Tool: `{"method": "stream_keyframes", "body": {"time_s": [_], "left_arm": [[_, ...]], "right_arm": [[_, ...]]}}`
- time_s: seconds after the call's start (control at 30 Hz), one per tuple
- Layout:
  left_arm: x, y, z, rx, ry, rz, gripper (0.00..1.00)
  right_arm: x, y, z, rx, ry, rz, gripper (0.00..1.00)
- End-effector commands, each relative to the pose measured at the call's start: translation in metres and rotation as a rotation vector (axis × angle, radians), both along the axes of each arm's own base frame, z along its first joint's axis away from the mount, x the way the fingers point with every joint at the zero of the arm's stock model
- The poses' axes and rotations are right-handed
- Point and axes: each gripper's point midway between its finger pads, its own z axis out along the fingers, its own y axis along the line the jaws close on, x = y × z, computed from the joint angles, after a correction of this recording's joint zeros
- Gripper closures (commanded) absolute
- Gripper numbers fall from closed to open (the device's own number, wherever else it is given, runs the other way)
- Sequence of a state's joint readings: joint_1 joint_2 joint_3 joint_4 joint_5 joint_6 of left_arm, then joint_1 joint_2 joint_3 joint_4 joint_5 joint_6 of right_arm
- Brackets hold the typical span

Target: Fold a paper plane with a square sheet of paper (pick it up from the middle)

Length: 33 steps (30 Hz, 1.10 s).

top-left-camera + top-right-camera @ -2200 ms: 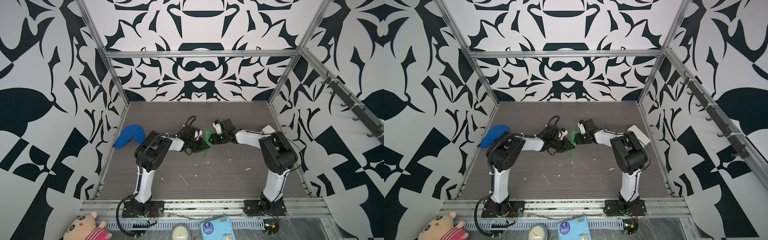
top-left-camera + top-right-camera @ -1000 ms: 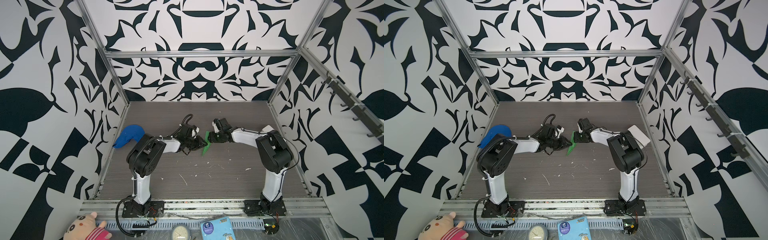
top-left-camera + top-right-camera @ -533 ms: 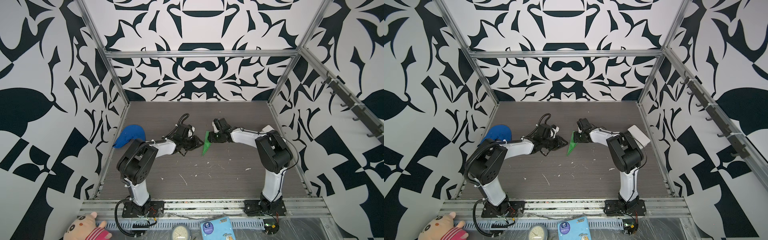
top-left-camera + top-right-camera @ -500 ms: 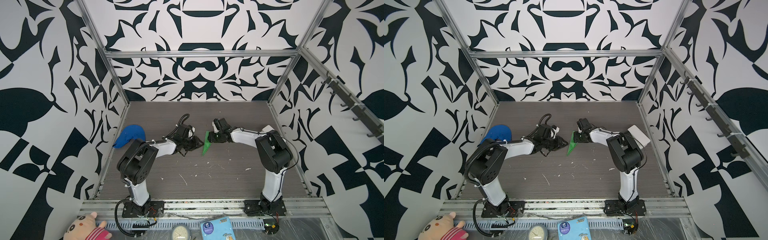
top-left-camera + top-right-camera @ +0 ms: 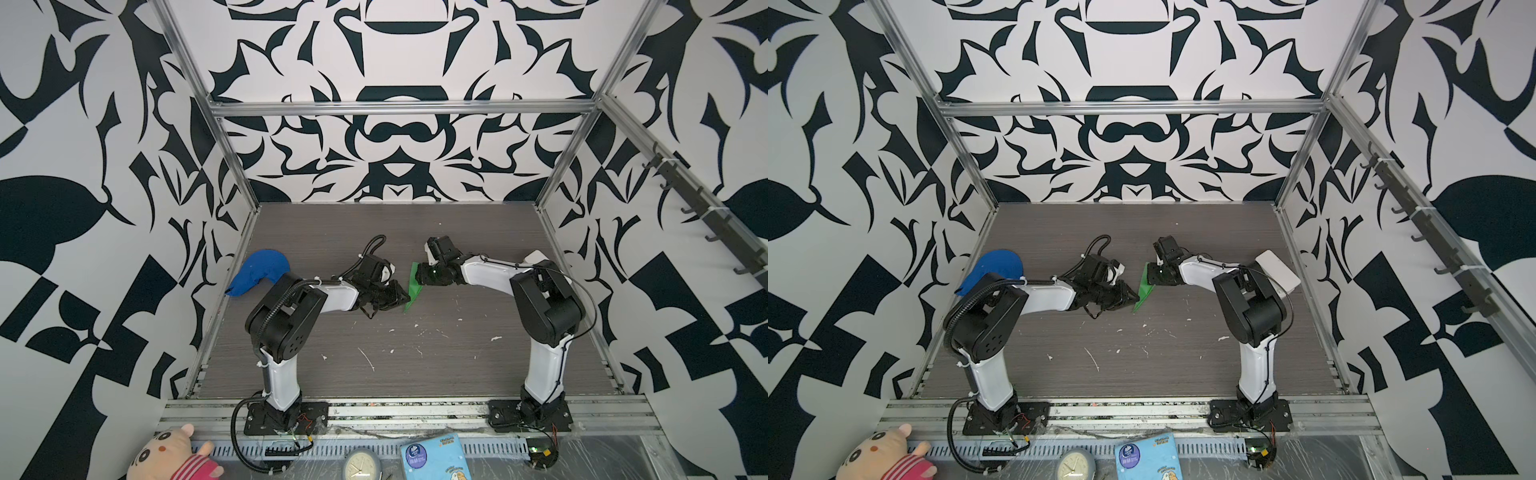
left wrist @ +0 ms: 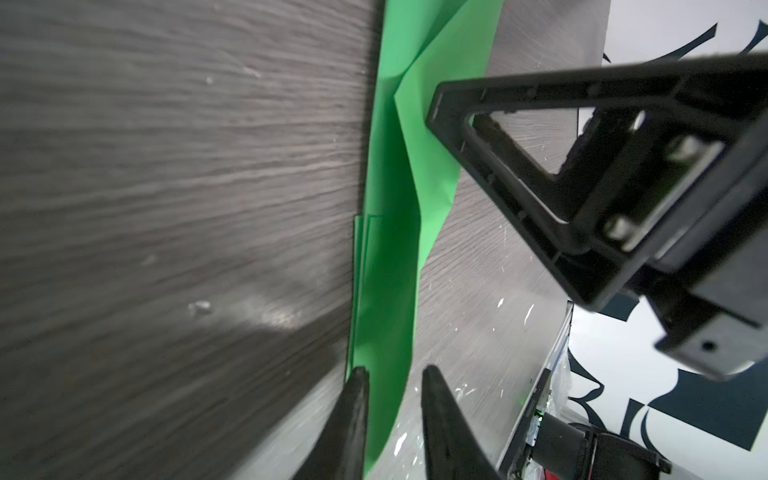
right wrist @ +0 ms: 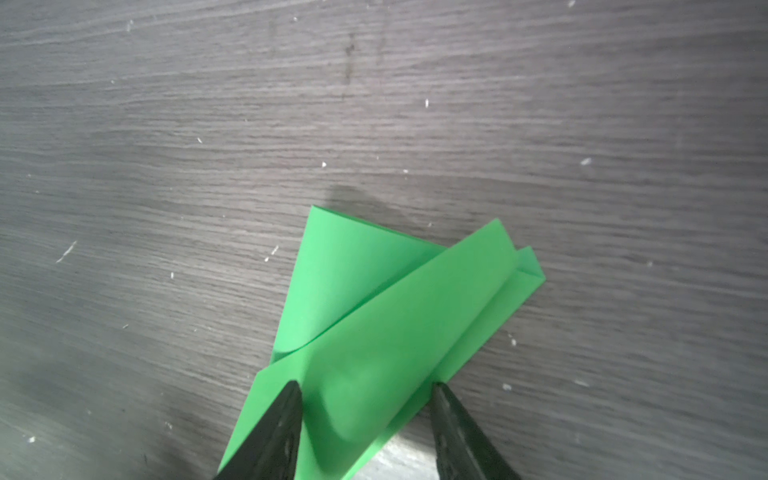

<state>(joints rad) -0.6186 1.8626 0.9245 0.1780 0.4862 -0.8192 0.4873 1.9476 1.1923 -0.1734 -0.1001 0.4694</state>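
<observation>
1. Grey wood-grain table (image 5: 415,374), walled by black-and-white patterned panels (image 5: 395,158) on three sides, carries both arms; white flecks (image 5: 368,359) dot its near half
2. Left gripper (image 5: 404,292) reaches in low from the left to the folded green paper (image 5: 412,286); in its wrist view the fingertips (image 6: 357,399) stand a narrow gap apart, astride the paper's narrower part (image 6: 395,249), and we see nothing clamped between them
3. Right gripper (image 5: 419,277) meets it from the right at the paper's wide end; in its own wrist view this gripper (image 7: 363,386) has its jaws about half apart with the raised upper flap between them, and we cannot tell whether they squeeze it
4. Blue cloth cap (image 5: 259,270) lies by the left wall, well apart from both grippers
5. Folded green paper lies mid-table between the two grippers in both top views (image 5: 1144,291), a narrow creased wedge, its pointed tip toward the near edge
</observation>
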Motion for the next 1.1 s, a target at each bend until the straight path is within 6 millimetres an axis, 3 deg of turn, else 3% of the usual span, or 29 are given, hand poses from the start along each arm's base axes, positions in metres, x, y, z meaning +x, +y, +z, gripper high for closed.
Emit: {"method": "stream_keyframes", "body": {"time_s": [0.0,0.5,0.87,1.07], "left_arm": [[-0.004,-0.005,-0.004,-0.009,0.027,-0.023,0.77],[-0.009,-0.003,-0.017,0.026,0.083,-0.016,0.90],[-0.012,0.001,-0.024,0.062,0.101,-0.011,0.91],[-0.008,-0.001,-0.011,0.044,0.064,-0.013,0.89]], "right_arm": [[-0.050,-0.038,-0.066,-0.166,0.241,-0.044,0.46],[-0.053,-0.045,-0.072,-0.187,0.254,-0.082,0.48],[-0.057,-0.050,-0.079,-0.211,0.272,-0.094,0.50],[-0.059,-0.053,-0.081,-0.223,0.280,-0.100,0.52]]}}
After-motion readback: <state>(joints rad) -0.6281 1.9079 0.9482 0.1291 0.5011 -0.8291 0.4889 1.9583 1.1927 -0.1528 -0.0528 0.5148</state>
